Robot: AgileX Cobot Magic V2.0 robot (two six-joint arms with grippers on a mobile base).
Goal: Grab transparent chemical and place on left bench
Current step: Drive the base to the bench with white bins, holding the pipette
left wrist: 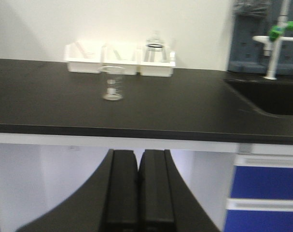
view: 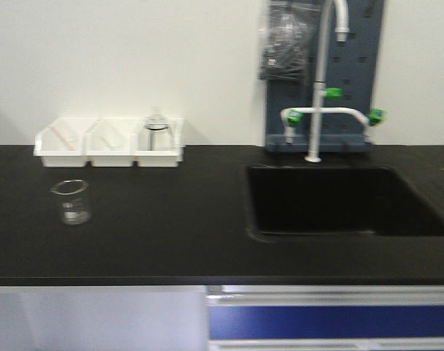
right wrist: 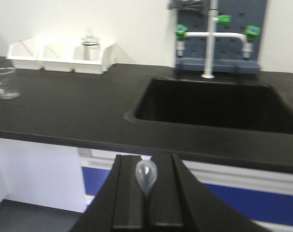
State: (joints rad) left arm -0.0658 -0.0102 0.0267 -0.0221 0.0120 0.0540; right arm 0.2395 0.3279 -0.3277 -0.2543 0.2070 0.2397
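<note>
The left bench (view: pixel 170 234) is a matte black countertop running the full width of the front view. Its white-walled stretch lies at 9 o'clock and a sunken sink (view: pixel 339 201) at 3 o'clock. A white faucet (view: pixel 320 88) with green knobs rises at 1 o'clock, in front of a grey pegboard (view: pixel 375 58). Blue cabinets (view: pixel 331 322) show under the counter at 5 o'clock. A row of white bins (view: pixel 108 150) sits against the wall at 10 o'clock, with blurred glassware (view: pixel 156 131) in the rightmost one.

The left gripper (left wrist: pixel 137 159) hangs below the counter edge, its fingers pressed together with nothing between them. The right gripper (right wrist: pixel 146 162) is closed too, pinching a small translucent bulb (right wrist: pixel 146 175). The bulb may be a pipette's top, but blur leaves that unsure.

The transparent chemical (view: pixel 70 202) is a clear beaker. It stands upright on the bench at 6 o'clock from the leftmost bin, apart from it and well apart from both grippers. The pictures do not show whether it holds liquid.

As glass it will be stiff, smooth and slippery, fragile if knocked, and probably light. The best hold is likely across the mid-wall, below the flared rim and off the spout. It calls for a gentle squeeze and an upright carry.
</note>
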